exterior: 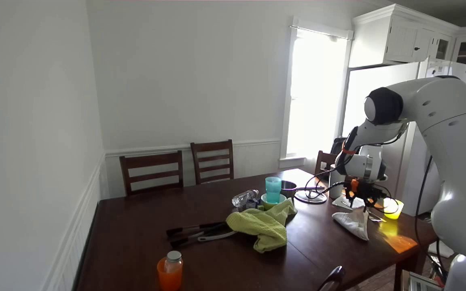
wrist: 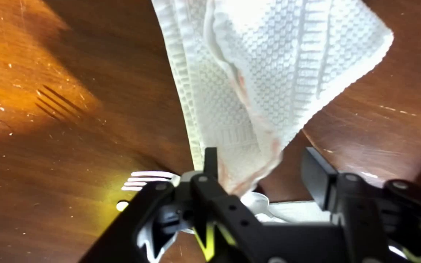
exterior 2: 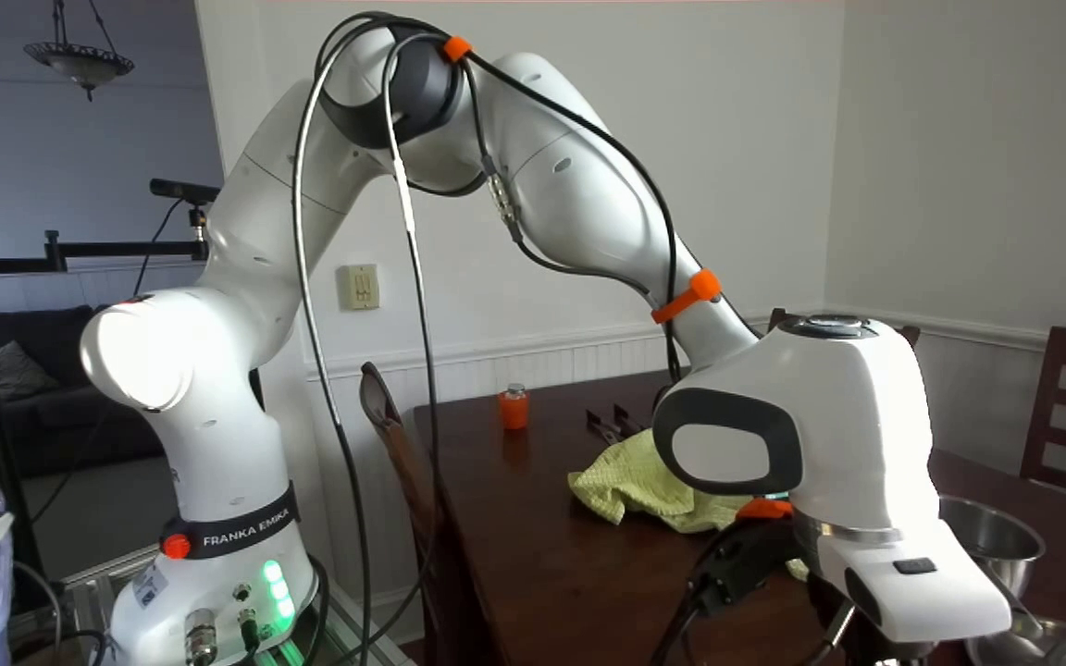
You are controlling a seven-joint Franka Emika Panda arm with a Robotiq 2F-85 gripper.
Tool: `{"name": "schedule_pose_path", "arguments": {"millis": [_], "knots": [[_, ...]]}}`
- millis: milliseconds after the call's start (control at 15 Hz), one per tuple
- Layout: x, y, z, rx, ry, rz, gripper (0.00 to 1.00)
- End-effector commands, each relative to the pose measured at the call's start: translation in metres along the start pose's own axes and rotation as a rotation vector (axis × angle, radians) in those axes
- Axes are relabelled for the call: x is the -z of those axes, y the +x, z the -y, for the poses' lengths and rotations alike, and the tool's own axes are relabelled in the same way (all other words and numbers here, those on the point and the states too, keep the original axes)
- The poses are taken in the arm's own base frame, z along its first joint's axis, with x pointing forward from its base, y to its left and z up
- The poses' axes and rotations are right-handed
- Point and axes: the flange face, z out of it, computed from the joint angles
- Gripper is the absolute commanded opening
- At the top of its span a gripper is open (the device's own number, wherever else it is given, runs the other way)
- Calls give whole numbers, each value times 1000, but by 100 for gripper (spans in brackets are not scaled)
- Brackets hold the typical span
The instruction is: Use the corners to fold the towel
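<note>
The white textured towel (wrist: pixel 265 73), with pinkish marks, lies loosely folded on the dark wooden table. It also shows in an exterior view (exterior: pixel 352 223), near the table's right side. My gripper (wrist: pixel 263 170) is open, with its fingers wide apart above the narrow end of the towel. The left finger overlaps that end in the wrist view; the right finger is over bare wood beside it. I cannot tell whether a finger touches the cloth. In an exterior view the gripper (exterior: pixel 360 204) is just above the towel's raised part. The tip of the narrow end is partly hidden by the gripper.
A fork (wrist: pixel 148 179) and a spoon (wrist: pixel 256 202) lie by the gripper. A yellow cup (exterior: pixel 392 208) stands close beside it. A yellow-green cloth (exterior: pixel 259 226), a teal cup (exterior: pixel 273 190), a clear bottle (exterior: pixel 245 198) and an orange cup (exterior: pixel 170 277) stand or lie farther along the table.
</note>
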Motion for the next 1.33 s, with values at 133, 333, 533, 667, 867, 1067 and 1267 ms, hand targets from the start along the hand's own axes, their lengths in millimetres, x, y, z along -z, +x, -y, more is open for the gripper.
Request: {"name": "schedule_pose_path", "arguments": {"millis": [133,333,533,667,867,1067,1267], "knots": [[2,20,-7,-8,-21,-47,98],[12,19,-4,-14,-8,-44,100],[31,9,6,-29,-26,-7,100],[48,1,16,7,-44,15,100],[79,-9,29,62,-112,21,100],[113,-12,40,91,-182,-32,100],[136,-20,47,131,-218,-69,100]]}}
